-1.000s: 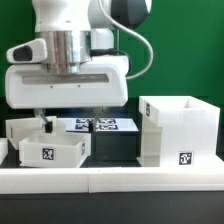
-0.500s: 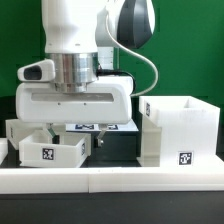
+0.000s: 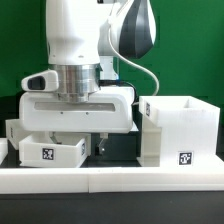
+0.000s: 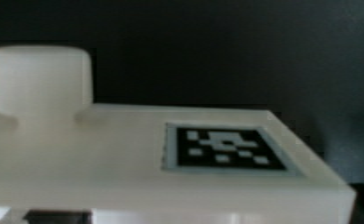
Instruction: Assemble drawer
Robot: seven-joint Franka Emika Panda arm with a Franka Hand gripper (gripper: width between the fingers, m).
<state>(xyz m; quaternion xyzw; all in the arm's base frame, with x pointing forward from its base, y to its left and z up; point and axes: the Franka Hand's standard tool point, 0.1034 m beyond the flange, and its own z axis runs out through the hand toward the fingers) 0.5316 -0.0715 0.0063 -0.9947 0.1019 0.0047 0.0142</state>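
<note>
The tall hollow box casing [image 3: 180, 130] stands at the exterior view's right, with a tag low on its front. A small open-top tray [image 3: 50, 152] with a tag sits at the exterior view's left, and a second tray [image 3: 14, 130] shows partly behind it. My gripper [image 3: 73, 140] is open and low over the front tray. One finger [image 3: 100, 143] hangs beside the tray's right wall; the other reaches down inside the tray. The wrist view is filled by a white tray face [image 4: 108, 150] with a tag [image 4: 223, 147] and a round knob [image 4: 40, 80].
A long low white border rail [image 3: 110, 180] runs along the front of the black table. The casing stands close to my hand, at the exterior view's right. The marker board is hidden behind my hand. A green backdrop stands behind.
My hand has come down and shifted toward the exterior view's right, from above the trays to low over the front tray. It now covers the marker board. The parts have not moved.
</note>
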